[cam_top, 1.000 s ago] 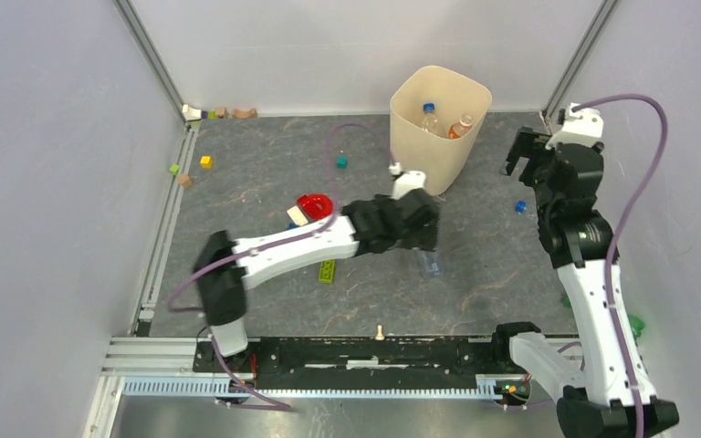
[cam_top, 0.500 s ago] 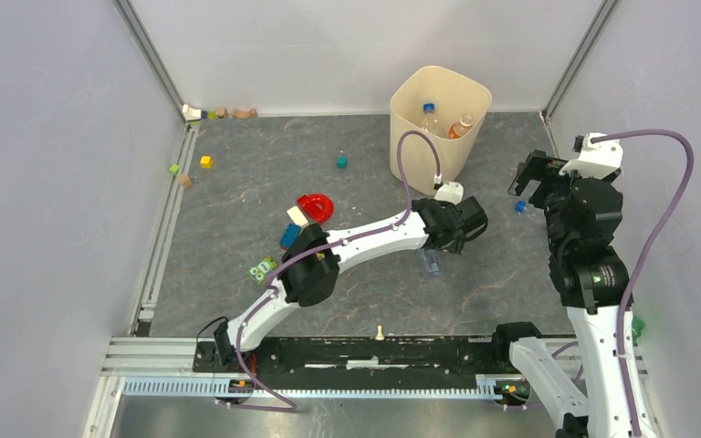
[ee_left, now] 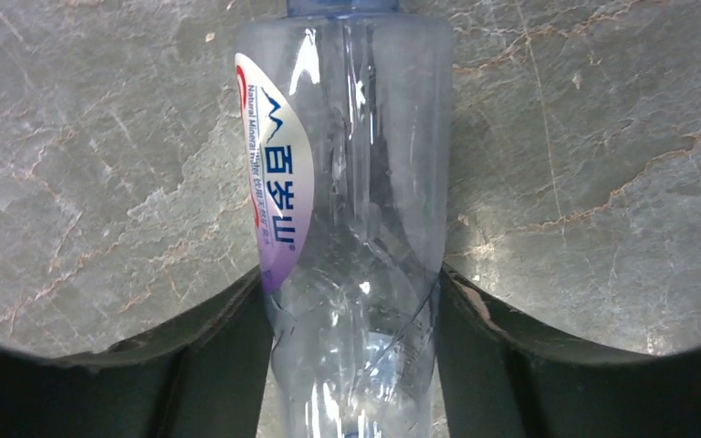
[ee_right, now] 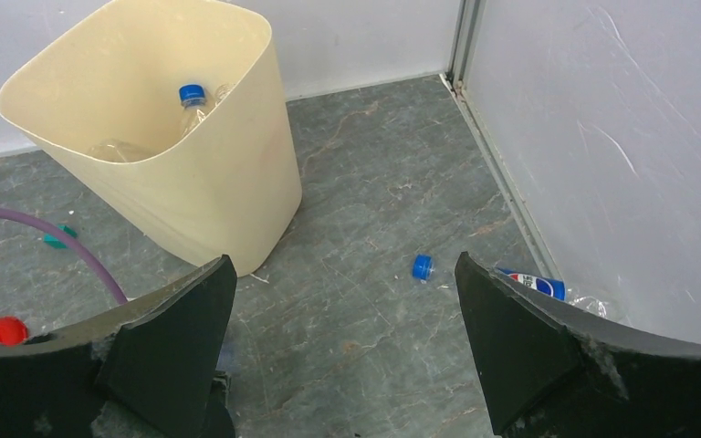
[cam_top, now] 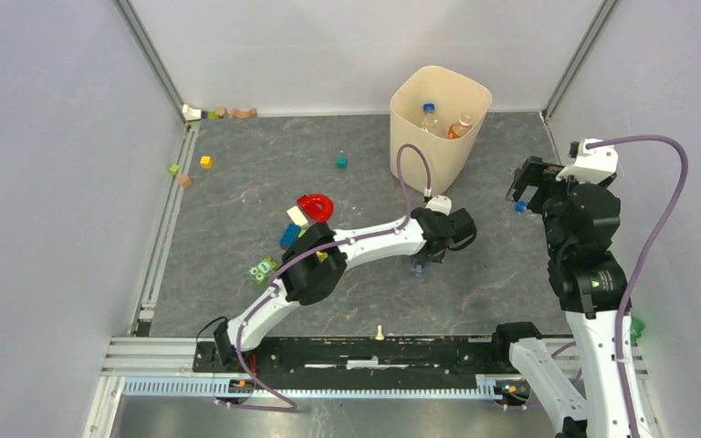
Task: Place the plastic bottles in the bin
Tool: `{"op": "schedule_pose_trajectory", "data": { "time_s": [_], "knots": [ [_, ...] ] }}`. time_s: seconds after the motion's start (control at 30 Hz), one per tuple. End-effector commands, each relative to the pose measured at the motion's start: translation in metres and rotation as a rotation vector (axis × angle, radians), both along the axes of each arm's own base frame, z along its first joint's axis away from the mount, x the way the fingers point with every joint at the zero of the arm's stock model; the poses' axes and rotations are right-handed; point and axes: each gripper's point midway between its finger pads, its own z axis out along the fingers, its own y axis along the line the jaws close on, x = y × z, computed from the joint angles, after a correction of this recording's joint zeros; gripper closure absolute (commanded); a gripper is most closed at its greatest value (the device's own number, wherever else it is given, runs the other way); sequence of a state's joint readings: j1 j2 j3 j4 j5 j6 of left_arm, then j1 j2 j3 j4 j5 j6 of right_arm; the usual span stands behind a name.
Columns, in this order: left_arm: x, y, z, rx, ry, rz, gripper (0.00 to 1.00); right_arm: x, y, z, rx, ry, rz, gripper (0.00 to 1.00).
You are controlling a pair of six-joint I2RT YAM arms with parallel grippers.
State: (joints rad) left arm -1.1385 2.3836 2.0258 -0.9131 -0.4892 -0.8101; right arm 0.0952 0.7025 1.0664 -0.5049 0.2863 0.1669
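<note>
Just on the near side of the bin [cam_top: 441, 128], a clear bottle [ee_left: 351, 210] lay flat on the table [cam_top: 265, 173], its long axis running straight out between the closed-in fingers of the left claw [ee_left: 351, 292], which pressed both its sides.

The cream bin [cam_top: 429, 160] stands upright, upper centre-right in the top view, holding a blue-capped bottle [cam_top: 430, 116] and an orange-tinted bottle [cam_top: 461, 126]. A clear labelled bottle [ee_left: 356, 182] lies flat on the table [ee_left: 100, 137], mid-frame in the left wrist view, pinched by the left gripper [ee_left: 351, 274].
</note>
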Motion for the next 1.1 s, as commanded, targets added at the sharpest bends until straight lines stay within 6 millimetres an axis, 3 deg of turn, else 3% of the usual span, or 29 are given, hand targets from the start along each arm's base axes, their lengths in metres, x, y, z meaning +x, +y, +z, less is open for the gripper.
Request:
{"op": "schedule_pose_trajectory", "data": {
  "time_s": [0.0, 0.1, 0.23, 0.4, 0.6, 0.7, 0.83, 0.97, 1.07],
  "knots": [
    [0.002, -0.004, -0.002, -0.038, -0.003, 0.014, 0.39, -0.002, 0.003, 0.006, -0.003, -0.025, 0.022, 0.02],
    [0.0, 0.001, 0.004, -0.042, -0.01, 0.004, 0.53, -0.002, 0.002, 0.006, -0.006, -0.024, 0.022, 0.02],
    [-0.007, 0.013, 0.034, -0.071, -0.034, -0.028, 0.59, -0.003, 0.004, 0.005, -0.006, -0.032, 0.03, 0.02],
    [-0.021, 0.02, 0.107, -0.212, -0.1, -0.173, 0.63, -0.003, 0.001, 0.001, -0.001, -0.046, 0.009, 0.02],
    [-0.024, 0.038, 0.216, -0.305, -0.232, -0.271, 0.62, 0.001, 0.0, -0.01, 0.016, -0.026, -0.004, 0.02],
    [-0.014, 0.035, 0.269, -0.351, -0.348, -0.314, 0.62, 0.0, 0.0, -0.009, 0.029, -0.035, -0.007, 0.02],
    [0.013, 0.016, 0.337, -0.389, -0.516, -0.354, 0.61, -0.003, 0.0, -0.006, 0.045, -0.053, -0.01, 0.02],
    [0.056, -0.004, 0.39, -0.407, -0.681, -0.339, 0.58, -0.007, -0.001, -0.005, 0.048, -0.052, -0.015, 0.02],
    [0.092, -0.016, 0.413, -0.46, -0.805, -0.301, 0.57, -0.01, -0.002, -0.007, 0.045, -0.043, -0.023, 0.02]
  ]
}}
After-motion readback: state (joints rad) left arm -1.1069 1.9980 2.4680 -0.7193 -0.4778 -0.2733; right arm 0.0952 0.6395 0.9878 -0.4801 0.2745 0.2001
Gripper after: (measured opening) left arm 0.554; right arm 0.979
